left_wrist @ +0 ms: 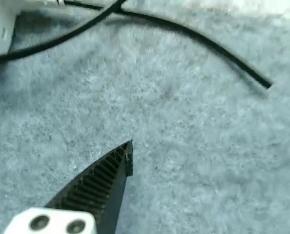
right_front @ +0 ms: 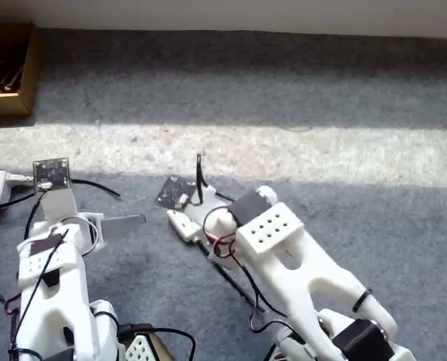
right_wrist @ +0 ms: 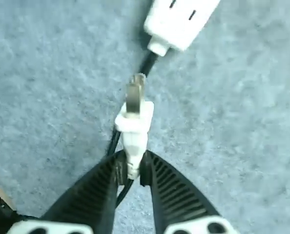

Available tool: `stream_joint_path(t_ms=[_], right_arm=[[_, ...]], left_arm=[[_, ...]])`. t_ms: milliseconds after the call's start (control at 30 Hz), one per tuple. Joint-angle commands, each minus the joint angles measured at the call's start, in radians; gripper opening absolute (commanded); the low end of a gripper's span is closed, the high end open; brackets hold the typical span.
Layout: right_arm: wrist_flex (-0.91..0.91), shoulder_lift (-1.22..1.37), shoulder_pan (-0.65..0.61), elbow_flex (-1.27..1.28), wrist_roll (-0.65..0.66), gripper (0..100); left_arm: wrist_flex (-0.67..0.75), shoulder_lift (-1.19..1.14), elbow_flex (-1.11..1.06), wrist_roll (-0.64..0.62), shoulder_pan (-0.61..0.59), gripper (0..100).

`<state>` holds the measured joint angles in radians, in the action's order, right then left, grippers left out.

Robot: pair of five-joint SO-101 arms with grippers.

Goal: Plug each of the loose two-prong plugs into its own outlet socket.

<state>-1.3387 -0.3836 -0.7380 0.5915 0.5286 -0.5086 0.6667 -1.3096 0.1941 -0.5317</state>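
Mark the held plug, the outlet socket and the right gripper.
plug (right_wrist: pixel 134 129), right wrist view, white body.
outlet socket (right_wrist: pixel 181 19), right wrist view, slotted face.
right gripper (right_wrist: pixel 132 168), right wrist view, between fingertips.

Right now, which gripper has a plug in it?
The right gripper, shut on the white plug facing the socket; the left gripper is open over carpet, holding nothing.

**Grey carpet, one stripe of sun**

Grey carpet covers the whole surface. A pale band of sunlight crosses it from 9 to 3 o'clock. A white wall edges 12 o'clock, and a wooden box sits at 10 o'clock.
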Motion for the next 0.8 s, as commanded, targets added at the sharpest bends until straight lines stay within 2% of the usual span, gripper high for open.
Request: stream_joint_path(t_ms=[0,200,333,467,533,633,767], right_arm=[[-0.150,-0.005,0.021,-0.292,-0.057,0.5],[-0.226,0.088,-0.002,-0.512,-0.143,0.5],[-0.228,0.170,0.001,-0.545,-0.150,0.6],[-0.179,0.166,-0.028,-0.515,-0.232,0.6],[-0.128,0.120,-0.058,-0.481,-0.241,0.6],[-0.093,0.030,-0.067,-0.421,-0.245,0.6],[-0.093,-0.101,-0.071,-0.371,-0.247,0.6]], left_arm=[[-0.069,0.010,0.136,0.003,0.058,61],[-0.425,0.010,0.441,0.005,0.177,62],[-0.661,0.010,0.697,0.005,0.213,62],[-0.868,0.010,0.883,0.003,0.269,62],[-0.919,0.010,0.911,-0.002,0.315,62],[-0.925,0.010,0.909,-0.006,0.357,62],[-0.924,0.010,0.909,-0.074,0.401,62]])
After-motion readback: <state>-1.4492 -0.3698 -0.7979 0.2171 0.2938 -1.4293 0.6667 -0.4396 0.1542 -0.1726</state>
